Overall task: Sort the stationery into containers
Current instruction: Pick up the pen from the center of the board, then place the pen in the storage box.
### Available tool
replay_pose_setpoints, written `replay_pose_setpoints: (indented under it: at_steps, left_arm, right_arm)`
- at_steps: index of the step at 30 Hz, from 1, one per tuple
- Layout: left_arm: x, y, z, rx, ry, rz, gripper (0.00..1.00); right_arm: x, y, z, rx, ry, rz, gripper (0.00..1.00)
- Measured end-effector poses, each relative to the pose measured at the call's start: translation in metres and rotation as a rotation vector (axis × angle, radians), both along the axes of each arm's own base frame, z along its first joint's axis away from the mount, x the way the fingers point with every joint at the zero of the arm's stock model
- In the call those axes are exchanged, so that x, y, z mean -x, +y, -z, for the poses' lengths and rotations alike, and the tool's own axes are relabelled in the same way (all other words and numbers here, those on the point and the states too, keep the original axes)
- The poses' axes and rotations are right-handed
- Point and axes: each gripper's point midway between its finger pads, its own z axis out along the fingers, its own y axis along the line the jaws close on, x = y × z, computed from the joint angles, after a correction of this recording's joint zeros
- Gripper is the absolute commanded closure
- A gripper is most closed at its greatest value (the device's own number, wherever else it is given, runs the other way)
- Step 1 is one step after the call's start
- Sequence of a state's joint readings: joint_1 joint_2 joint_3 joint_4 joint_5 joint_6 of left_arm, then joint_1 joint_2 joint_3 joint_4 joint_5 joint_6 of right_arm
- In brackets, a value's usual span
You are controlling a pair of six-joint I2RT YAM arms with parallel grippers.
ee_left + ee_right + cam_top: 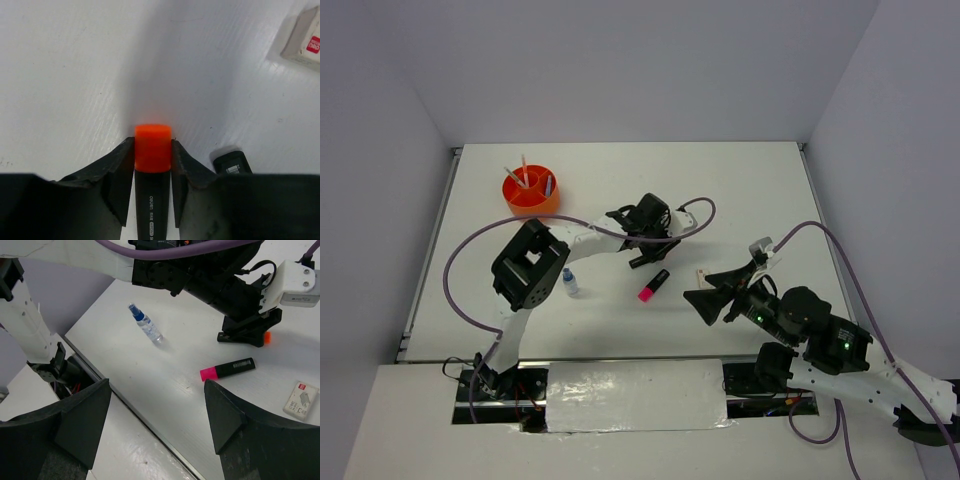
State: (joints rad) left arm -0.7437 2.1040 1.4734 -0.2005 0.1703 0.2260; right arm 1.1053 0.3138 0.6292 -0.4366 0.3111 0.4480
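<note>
In the left pincer [153, 146], an orange-capped highlighter [152, 200] shows unreadable white print

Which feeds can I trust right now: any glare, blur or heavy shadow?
Top external: even light, sharp; glare only on the glossy strip near the bottom edge. Left wrist: orange highlighter cap blurry, a broad soft shadow on the table beyond it, eraser cut off by the frame edge. Right wrist: pink highlighter and bottle sharp; its own fingers near-black, detail lost.
</note>
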Motion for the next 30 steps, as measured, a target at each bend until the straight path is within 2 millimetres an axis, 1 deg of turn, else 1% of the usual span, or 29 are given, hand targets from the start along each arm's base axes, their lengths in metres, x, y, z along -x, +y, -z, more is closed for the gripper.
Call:
replay_pose_setpoints:
  at_steps: [2,3,5,8,11,13,15,16,18,19,21,23,24,25,26,28,29,30]
  left_arm:
    - [-0.002,-0.001,0.000,-0.001,-0.009,-0.015,0.71]
    - [-0.002,-0.001,0.000,-0.003,-0.012,-0.023,0.84]
    - [-0.003,0.000,0.000,-0.008,-0.016,-0.033,1.00]
    - [-0.006,0.002,-0.001,-0.015,-0.024,-0.048,1.00]
    - [-0.012,0.010,-0.002,-0.020,-0.015,-0.080,1.00]
    - [-0.023,0.021,-0.005,-0.007,-0.006,-0.129,1.00]
    - [-0.041,0.040,-0.016,0.028,-0.004,-0.215,1.00]
    - [-0.054,0.054,-0.027,0.061,-0.013,-0.278,1.00]
    - [-0.082,0.092,-0.062,0.140,-0.060,-0.416,1.00]
    - [-0.096,0.110,-0.084,0.187,-0.098,-0.480,1.00]
    - [-0.122,0.158,-0.136,0.276,-0.210,-0.633,1.00]
    - [-0.138,0.201,-0.188,0.351,-0.340,-0.775,1.00]
    - [-0.144,0.219,-0.214,0.389,-0.410,-0.844,1.00]
    - [-0.147,0.234,-0.235,0.417,-0.472,-0.899,1.00]
    - [-0.149,0.245,-0.251,0.444,-0.514,-0.947,1.00]
    - [-0.157,0.259,-0.270,0.481,-0.568,-1.025,1.00]
    - [-0.161,0.263,-0.272,0.494,-0.580,-1.051,1.00]
    - [-0.166,0.267,-0.270,0.495,-0.590,-1.071,1.00]
  right_arm:
    - [0.000,0.000,-0.001,-0.003,-0.001,0.000,0.18]
    - [0.000,-0.001,-0.001,-0.005,-0.003,0.000,0.18]
    - [0.001,-0.001,-0.002,-0.008,-0.004,0.000,0.18]
    - [0.001,-0.002,-0.002,-0.010,-0.005,0.000,0.18]
    - [0.001,-0.003,-0.003,-0.014,-0.007,0.000,0.18]
    - [0.002,-0.003,-0.004,-0.019,-0.009,0.001,0.18]
    - [0.002,-0.004,-0.005,-0.023,-0.011,0.001,0.18]
    - [0.002,-0.004,-0.005,-0.024,-0.012,0.002,0.18]
    - [0.002,-0.005,-0.006,-0.026,-0.013,0.003,0.18]
    - [0.002,-0.005,-0.006,-0.027,-0.014,0.004,0.18]
    - [0.002,-0.006,-0.007,-0.030,-0.016,0.006,0.18]
    - [0.002,-0.007,-0.008,-0.039,-0.020,0.007,0.18]
    - [0.003,-0.008,-0.009,-0.042,-0.022,0.006,0.18]
    - [0.003,-0.008,-0.010,-0.045,-0.023,0.006,0.18]
    - [0.003,-0.008,-0.010,-0.047,-0.024,0.006,0.18]
    - [0.003,-0.008,-0.011,-0.050,-0.026,0.005,0.18]
    - [0.003,-0.007,-0.011,-0.050,-0.026,0.004,0.18]
    - [0.003,-0.007,-0.011,-0.050,-0.026,0.003,0.18]
